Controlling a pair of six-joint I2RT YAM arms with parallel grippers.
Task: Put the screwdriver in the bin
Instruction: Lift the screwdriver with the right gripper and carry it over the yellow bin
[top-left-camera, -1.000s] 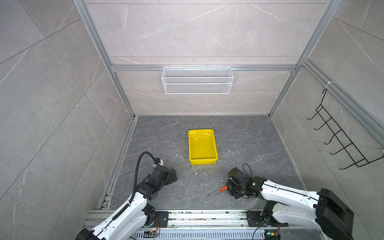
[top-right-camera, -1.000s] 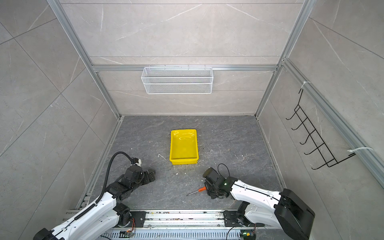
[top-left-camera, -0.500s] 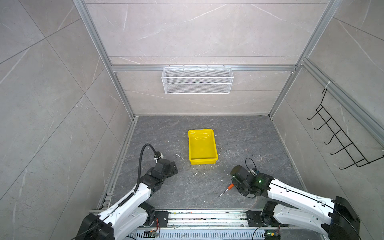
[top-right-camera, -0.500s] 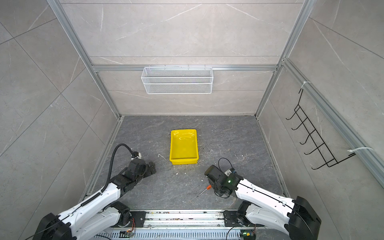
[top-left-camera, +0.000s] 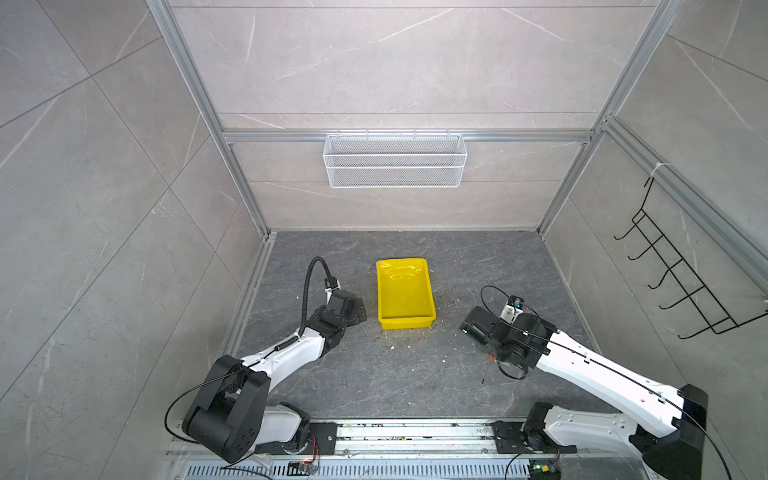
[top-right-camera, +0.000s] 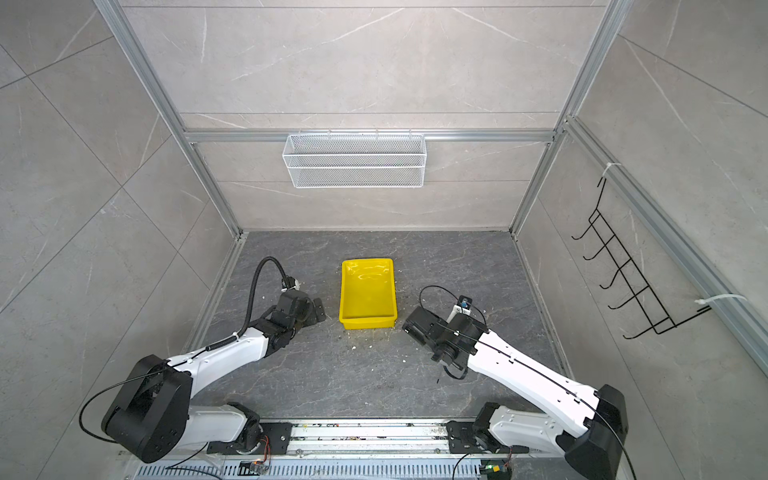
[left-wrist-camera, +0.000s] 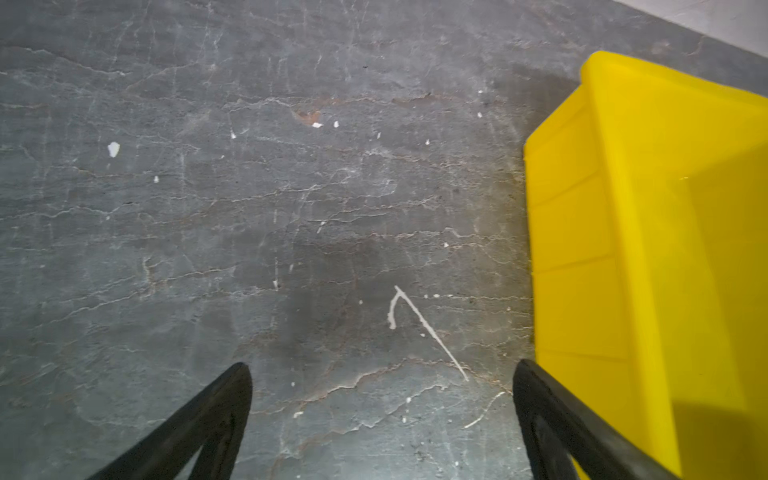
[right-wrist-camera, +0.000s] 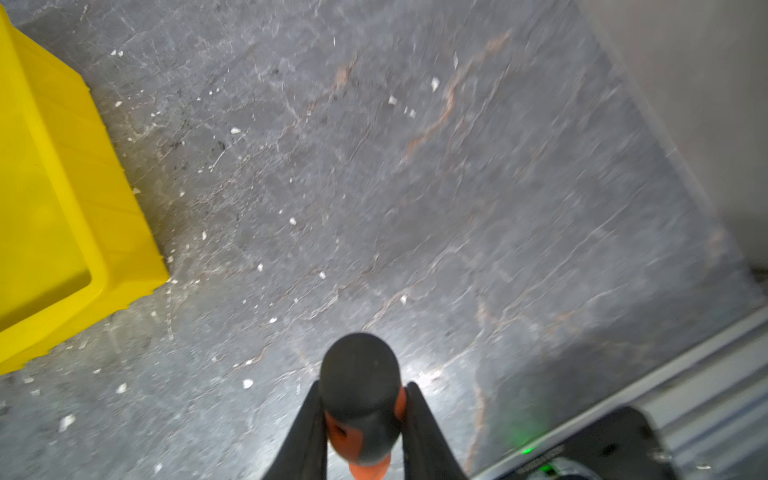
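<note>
The right gripper (right-wrist-camera: 363, 388) is clamped on the orange handle of the screwdriver (right-wrist-camera: 357, 365), whose black cap juts past the fingertips. It is at about 4 o'clock from the yellow bin (top-left-camera: 406, 323), outside it. The left gripper (left-wrist-camera: 382, 368) stands spread wide at the bin's 9 o'clock, holding nothing.

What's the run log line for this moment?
right tool: shut on screwdriver | left tool: open, beside bin | bin: empty
</note>
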